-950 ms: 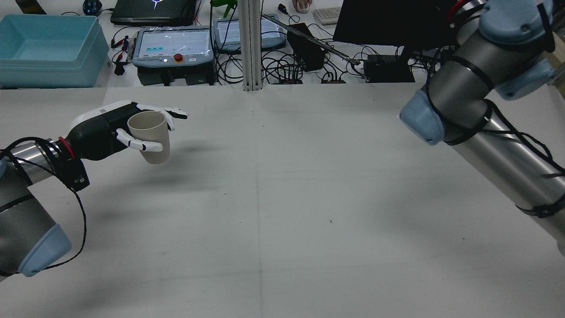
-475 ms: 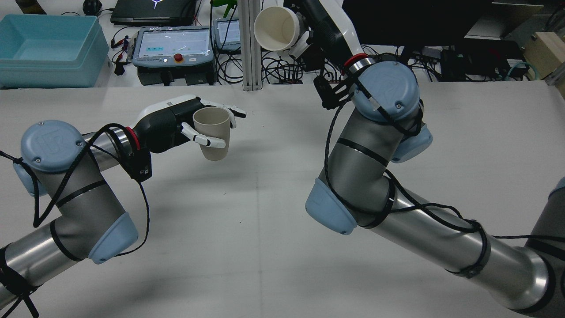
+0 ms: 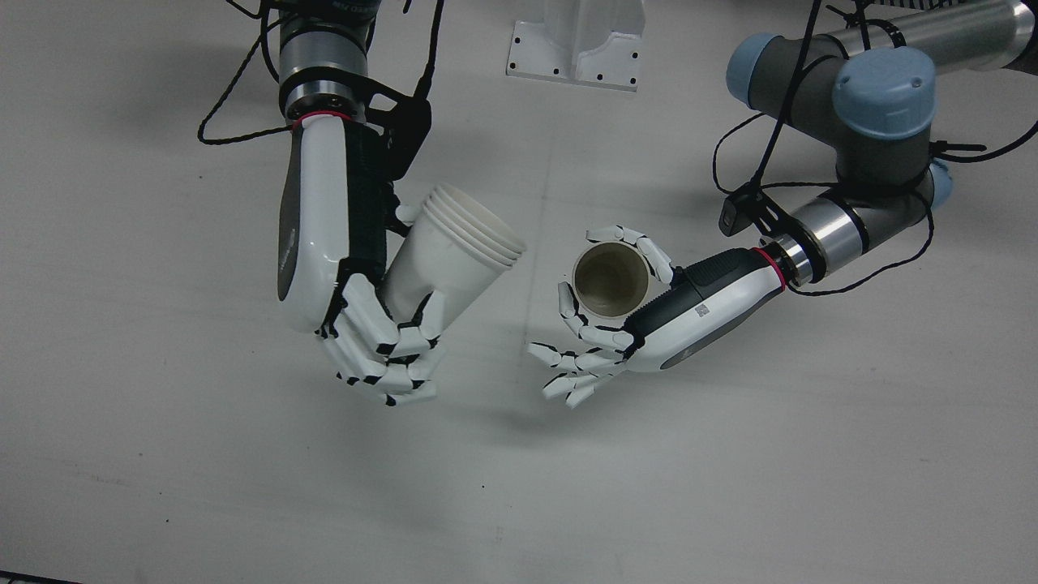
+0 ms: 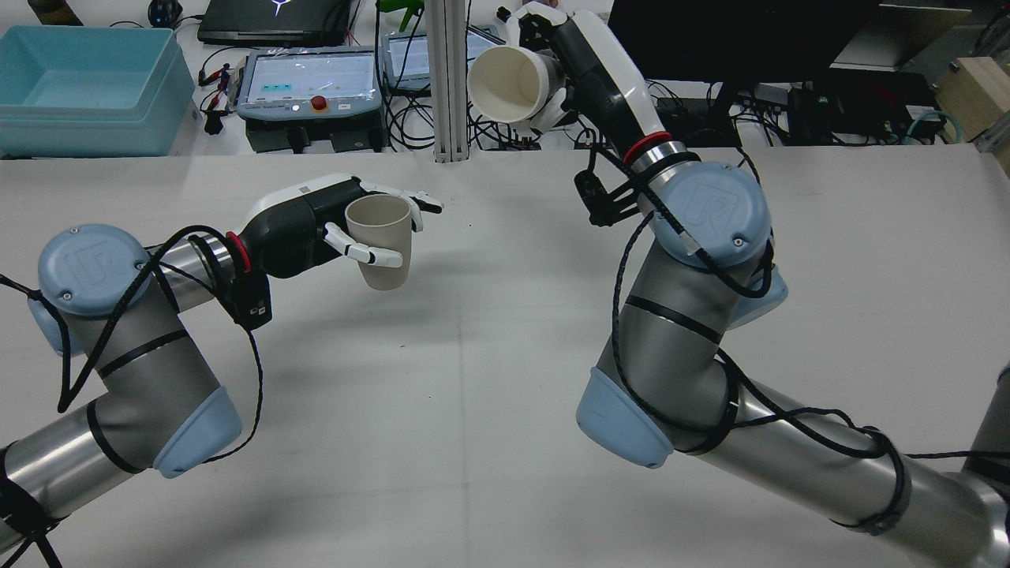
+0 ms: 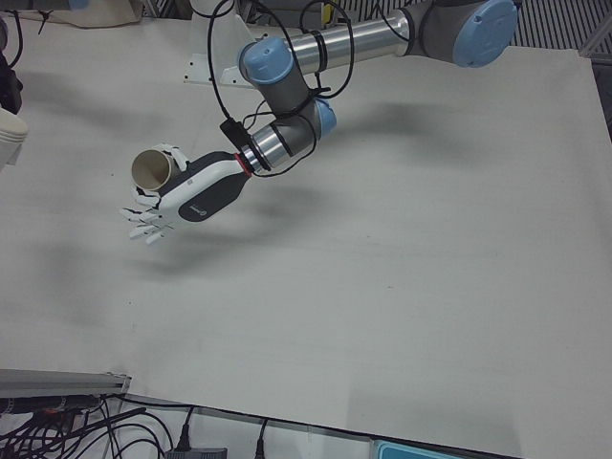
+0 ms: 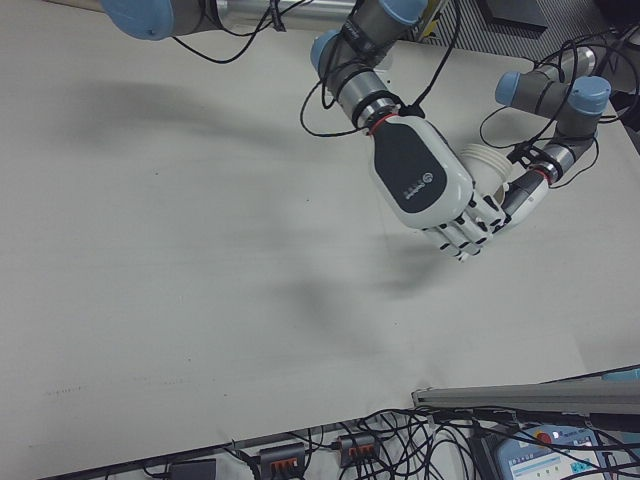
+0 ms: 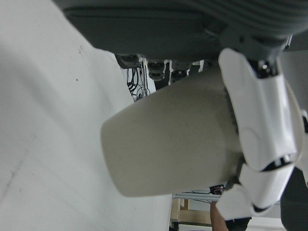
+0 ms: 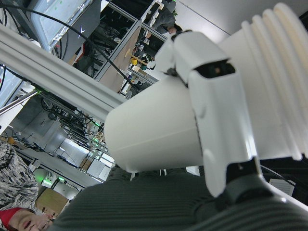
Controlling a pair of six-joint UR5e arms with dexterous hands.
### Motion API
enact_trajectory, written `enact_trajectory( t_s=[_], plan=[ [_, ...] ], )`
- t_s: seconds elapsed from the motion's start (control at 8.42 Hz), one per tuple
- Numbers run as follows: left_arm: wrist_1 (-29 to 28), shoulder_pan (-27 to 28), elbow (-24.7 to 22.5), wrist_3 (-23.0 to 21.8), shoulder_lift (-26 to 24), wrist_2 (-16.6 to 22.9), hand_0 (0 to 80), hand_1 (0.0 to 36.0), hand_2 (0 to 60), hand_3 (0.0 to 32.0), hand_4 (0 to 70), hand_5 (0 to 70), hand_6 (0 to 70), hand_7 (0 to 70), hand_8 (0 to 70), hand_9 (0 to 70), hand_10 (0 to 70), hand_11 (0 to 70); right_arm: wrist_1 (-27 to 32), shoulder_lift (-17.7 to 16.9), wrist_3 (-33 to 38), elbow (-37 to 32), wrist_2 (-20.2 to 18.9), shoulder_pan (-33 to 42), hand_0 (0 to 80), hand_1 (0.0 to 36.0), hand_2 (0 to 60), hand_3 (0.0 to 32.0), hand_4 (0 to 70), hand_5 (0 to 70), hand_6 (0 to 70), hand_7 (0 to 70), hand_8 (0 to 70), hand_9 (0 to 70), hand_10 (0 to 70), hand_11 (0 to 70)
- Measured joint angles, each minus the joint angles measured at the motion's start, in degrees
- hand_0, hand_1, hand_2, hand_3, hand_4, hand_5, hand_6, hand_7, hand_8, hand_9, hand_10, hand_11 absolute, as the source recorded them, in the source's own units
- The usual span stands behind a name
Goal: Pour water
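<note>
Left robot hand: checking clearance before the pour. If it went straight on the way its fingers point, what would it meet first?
Probably nothing: the left robot hand, holding the beige cup, points across open table. The white cup lies off that line, though depth is unclear.

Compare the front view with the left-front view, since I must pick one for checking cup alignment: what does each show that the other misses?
Only the front view shows the right hand gripping the tilted white cup, its mouth turned toward the beige cup. Only the left-front view shows the left arm's upper links and the far table. Both show the left hand holding the beige cup upright above the table.
</note>
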Motion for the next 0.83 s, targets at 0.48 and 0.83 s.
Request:
enact_trajectory(
  t_s=[0.48,0.83],
  plan=[
    [-20.8,-9.8,-0.2,-6.1,23.8,0.2,50.8,30.1,60.0,0.0,70.0,70.0,17.9,23.4,6.6,8.9,0.7,2.3,5.1,-21.1,26.5,3.6,-10.4,14.6,80.0,36.0,60.0,0.0,12.4,70.0,28.7,45.3,23.9,35.3,26.9,43.3],
    [-33.9,-19.0,3.9,-6.7,36.4,0.3,50.3,27.8,60.0,0.0,70.0,70.0,16.7,22.8,6.1,8.5,0.7,2.2,21.5,-32.0,30.8,-5.2,-19.1,22.9,78.8,36.0,60.0,0.0,9.6,63.0,28.0,43.5,25.4,37.4,29.0,45.5]
  ],
)
